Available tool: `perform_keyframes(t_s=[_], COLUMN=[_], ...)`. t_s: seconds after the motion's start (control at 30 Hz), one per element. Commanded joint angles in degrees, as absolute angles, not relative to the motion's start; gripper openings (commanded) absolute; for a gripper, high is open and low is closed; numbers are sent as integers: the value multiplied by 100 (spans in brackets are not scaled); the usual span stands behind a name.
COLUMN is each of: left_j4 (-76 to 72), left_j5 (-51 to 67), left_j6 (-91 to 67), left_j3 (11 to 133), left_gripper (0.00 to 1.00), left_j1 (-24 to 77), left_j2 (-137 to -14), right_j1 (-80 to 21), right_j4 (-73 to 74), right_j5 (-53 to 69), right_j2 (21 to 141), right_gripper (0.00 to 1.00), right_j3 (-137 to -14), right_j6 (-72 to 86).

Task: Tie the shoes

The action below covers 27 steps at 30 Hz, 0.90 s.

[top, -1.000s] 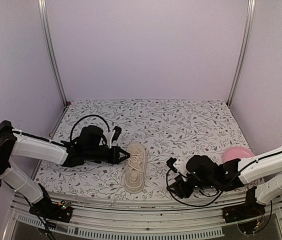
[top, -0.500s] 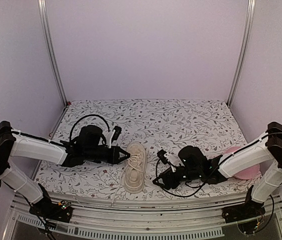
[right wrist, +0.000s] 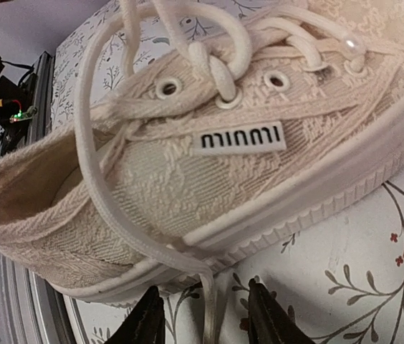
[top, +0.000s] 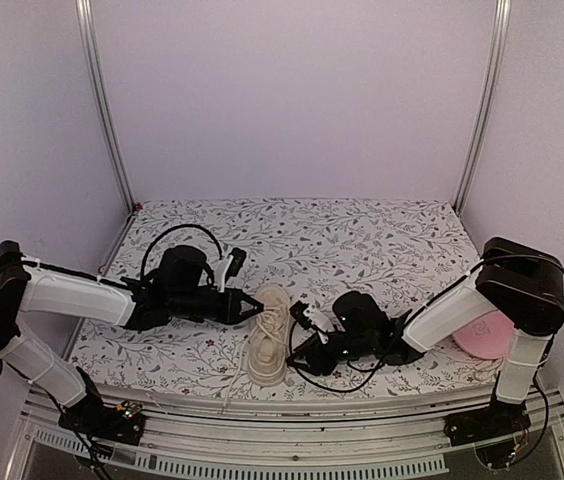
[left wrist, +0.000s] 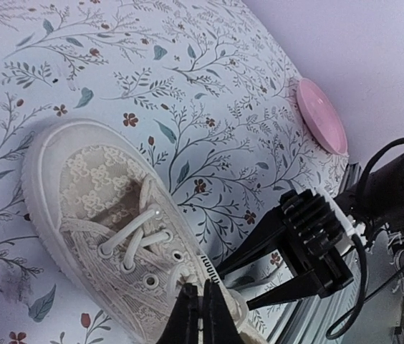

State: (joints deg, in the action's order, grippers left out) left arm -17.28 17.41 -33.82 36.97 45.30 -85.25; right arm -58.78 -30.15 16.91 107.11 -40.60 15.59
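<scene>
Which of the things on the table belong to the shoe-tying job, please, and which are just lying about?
Part of the job:
- cream sneaker
- its white laces
- left tool
- right tool

Just lying about:
- pink plate, off to the right

The left arm (top: 72,295) reaches in low from the left, forearm nearly level. The left gripper (top: 253,310) points right, its two black fingers (left wrist: 188,315) pressed together at the tips. The right arm (top: 442,310) bends sharply at the elbow and stretches low toward the left. The right gripper (top: 299,340) points left, with its fingers (right wrist: 147,320) standing apart.
</scene>
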Motion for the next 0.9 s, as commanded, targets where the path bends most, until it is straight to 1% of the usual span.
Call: perform_keyframes(t_s=[0.0,0.1,0.13,0.2,0.23,0.4,0.57,0.67,0.87], left_j4=[-1724,-1691,-1681,-1671,-1677,-1659,-1521,-1472,-1404], left_j5=[1769,1745,1730,1706,1691,1681,1742,1775,1825], left_j6=[-3268,-3240,-3232,-3220,-3218,-3148,-3032,-2970,-2878], left_j3=[3883,3885,3887,3885,3877,3898,4050,4123,4220], left_gripper=[0,0,0,0,0,0,0,0,0], left_j1=[4446,4442,4447,4442,4445,4428,4399,4388,4364], left_j2=[-8587,-8571,-8569,-8554,-8550,-8504,-8540,-8558,-8556], right_j1=[-5845,-5845,-5844,-5845,-5840,-5816,-5824,-5914,-6131], right_j4=[-3008,-2987,-2995,-3037,-3068,-3058,-2657,-2393,-2036], right_j5=[1786,1847,1849,1743,1654,1339,1538,1766,2023], right_j2=[11050,11117,11099,11008,10936,10162,9553,9670,10275], right_gripper=[36,27,22,7,3,2,2,2,2], right_j3=[-4298,-4328,-4321,-4268,-4209,-4041,-4317,-4645,-5351], right_j6=[1109,1034,1018,1039,1093,1284,1207,1125,1095])
